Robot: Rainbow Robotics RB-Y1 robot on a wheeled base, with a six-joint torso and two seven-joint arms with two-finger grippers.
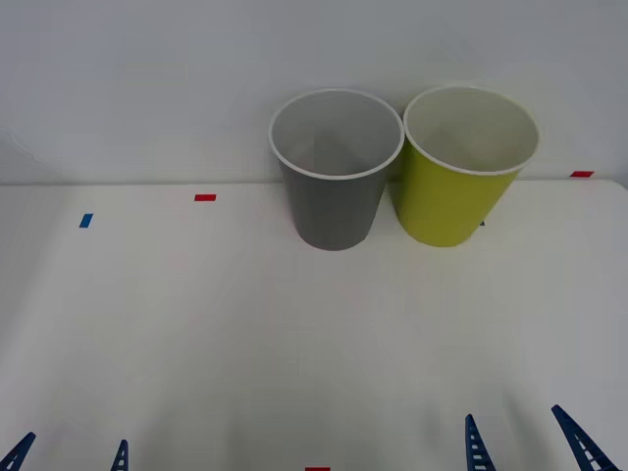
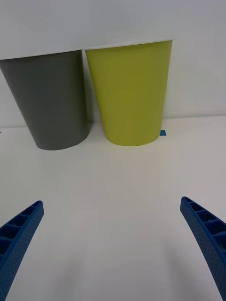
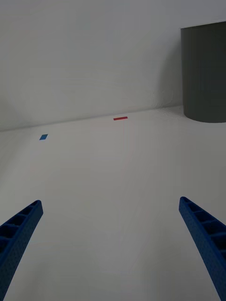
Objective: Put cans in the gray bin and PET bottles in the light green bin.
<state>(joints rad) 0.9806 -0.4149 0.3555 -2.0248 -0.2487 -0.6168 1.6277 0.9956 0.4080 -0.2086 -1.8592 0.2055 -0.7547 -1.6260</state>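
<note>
Gray bin [image 1: 336, 196] stands well ahead of the open right tool [image 1: 530, 442].

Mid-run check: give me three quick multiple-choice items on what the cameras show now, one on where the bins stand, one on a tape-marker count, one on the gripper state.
1. Where does the gray bin stand relative to the light green bin in the front view?
A. On its left, side by side
B. On its right
C. Stacked inside it

2. How many blue tape markers lie on the table left of the gray bin in the front view?
A. None
B. One
C. Three

3. How are the two grippers?
A. Both shut on a bin
B. One shut, one open
C. Both open, holding nothing

Answers: 1 A, the rims sit next to each other at the table's far edge. 2 B, a single blue marker lies there. 3 C, the left gripper and right gripper hang with fingers spread over bare table.
</note>
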